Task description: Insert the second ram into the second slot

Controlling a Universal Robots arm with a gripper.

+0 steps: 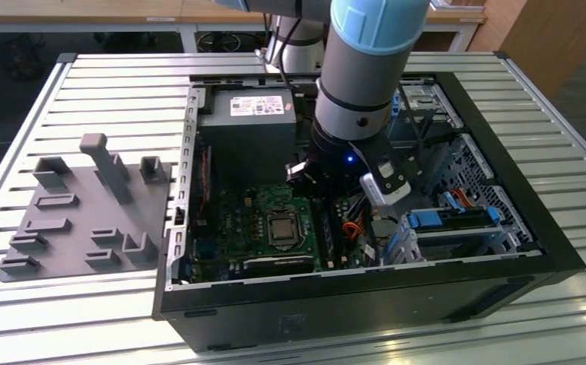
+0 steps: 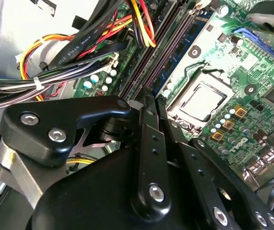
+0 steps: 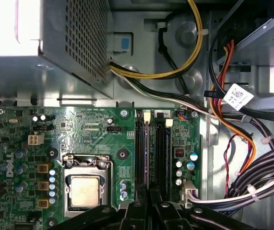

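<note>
My gripper (image 3: 148, 200) is down inside the open computer case (image 1: 536, 228), over the memory slots (image 3: 161, 153) beside the processor socket (image 3: 86, 190). In the second wrist view its black fingers (image 2: 145, 103) come together at the near end of the slots. The second ram (image 3: 147, 153), a thin blue strip seen edge-on, runs away from between the fingertips along the slot line. The same blue strip with dark chips shows in the second wrist view (image 2: 187, 36). Whether it sits fully down in the slot is hidden. In the exterior view the arm's wrist covers the gripper (image 1: 323, 205).
Bundles of black, orange and yellow cables (image 3: 235, 143) lie close beside the slots. The grey power supply (image 1: 247, 129) stands behind the board, and a drive cage (image 1: 456, 220) is at the exterior view's right. A grey fixture (image 1: 85, 213) lies on the slatted table at the exterior view's left.
</note>
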